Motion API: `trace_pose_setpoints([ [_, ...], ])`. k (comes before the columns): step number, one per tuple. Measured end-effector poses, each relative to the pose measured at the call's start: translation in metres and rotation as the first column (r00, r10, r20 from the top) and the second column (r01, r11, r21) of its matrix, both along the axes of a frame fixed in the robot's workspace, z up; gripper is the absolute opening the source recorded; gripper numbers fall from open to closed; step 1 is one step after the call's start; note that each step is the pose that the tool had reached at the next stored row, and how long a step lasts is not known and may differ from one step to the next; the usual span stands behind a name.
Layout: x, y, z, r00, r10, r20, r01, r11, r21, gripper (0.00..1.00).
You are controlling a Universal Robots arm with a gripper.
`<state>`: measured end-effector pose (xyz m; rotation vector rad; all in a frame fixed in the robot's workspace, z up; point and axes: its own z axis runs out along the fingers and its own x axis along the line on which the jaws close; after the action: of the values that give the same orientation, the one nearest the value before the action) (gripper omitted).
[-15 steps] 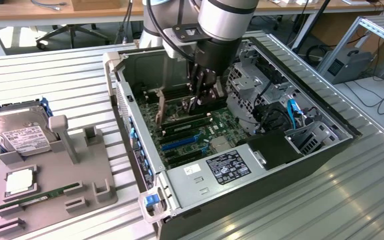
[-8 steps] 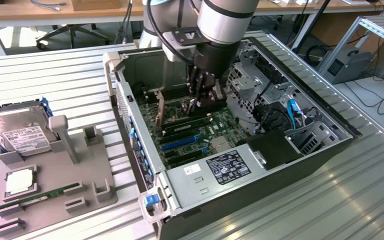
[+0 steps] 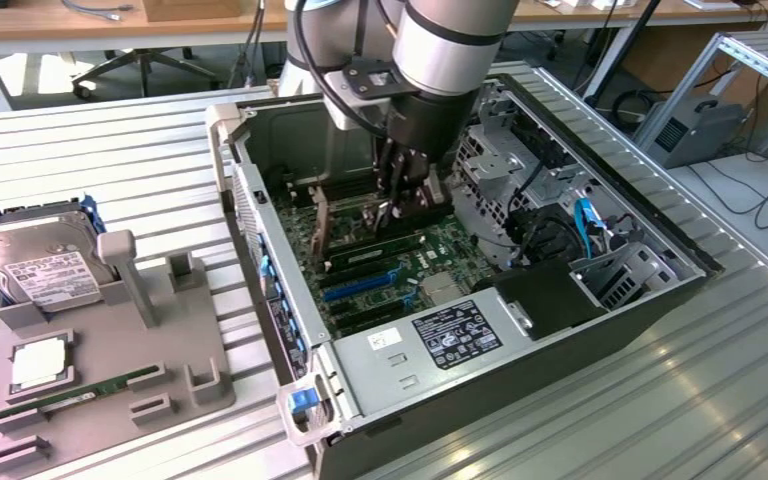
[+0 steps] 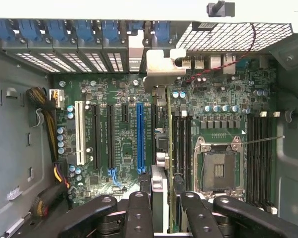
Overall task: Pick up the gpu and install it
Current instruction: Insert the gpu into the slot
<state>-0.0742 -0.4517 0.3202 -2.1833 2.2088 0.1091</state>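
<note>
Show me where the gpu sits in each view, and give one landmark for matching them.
Exterior view: the gpu hangs in the gripper, just above the motherboard.
Wrist view: the gpu is seen edge-on between the fingers, running along the slots.
Shared landmark: the long blue slot beside the card.

The gripper clasps the gpu edge-on over the motherboard. Taking the card's silver bracket as twelve o'clock, the blue slot lies at nine and the CPU socket at three.

Table ribbed metal; gripper matt black; gpu bracket metal.
</note>
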Motion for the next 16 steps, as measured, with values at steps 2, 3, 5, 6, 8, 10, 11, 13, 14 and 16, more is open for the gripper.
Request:
trace_pose_setpoints([
  [2, 0.0, 0.0, -0.0013, 1.0, 0.0, 0.0001, 0.0, 1.0, 0.0001, 0.27],
  [3, 0.0, 0.0, -0.002, 1.0, 0.0, 0.0001, 0.0, 1.0, 0.0001, 0.27],
  [5, 0.0, 0.0, -0.0033, 1.0, 0.0, 0.0001, 0.0, 1.0, 0.0001, 0.27],
  [6, 0.0, 0.0, -0.0041, 1.0, 0.0, 0.0001, 0.0, 1.0, 0.0, 0.27],
  [8, 0.0, 0.0, -0.0053, 1.0, 0.0, 0.0, 0.0, 1.0, -0.0001, 0.27],
  [10, 0.0, 0.0, -0.0064, 1.0, 0.0, 0.0, 0.0, 1.0, 0.0, 0.27],
  [11, 0.0, 0.0, -0.0069, 1.0, 0.0, 0.0, 0.0, 1.0, 0.0, 0.27],
  [13, 0.0, 0.0, -0.0079, 1.0, 0.0, 0.0, 0.0, 1.0, -0.0001, 0.27],
  [14, 0.0, 0.0, -0.0084, 1.0, 0.0, 0.0, 0.0, 1.0, 0.0, 0.27],
  [16, 0.0, 0.0, -0.0095, 1.0, 0.0, 0.0001, 0.0, 1.0, 0.0, 0.27],
])
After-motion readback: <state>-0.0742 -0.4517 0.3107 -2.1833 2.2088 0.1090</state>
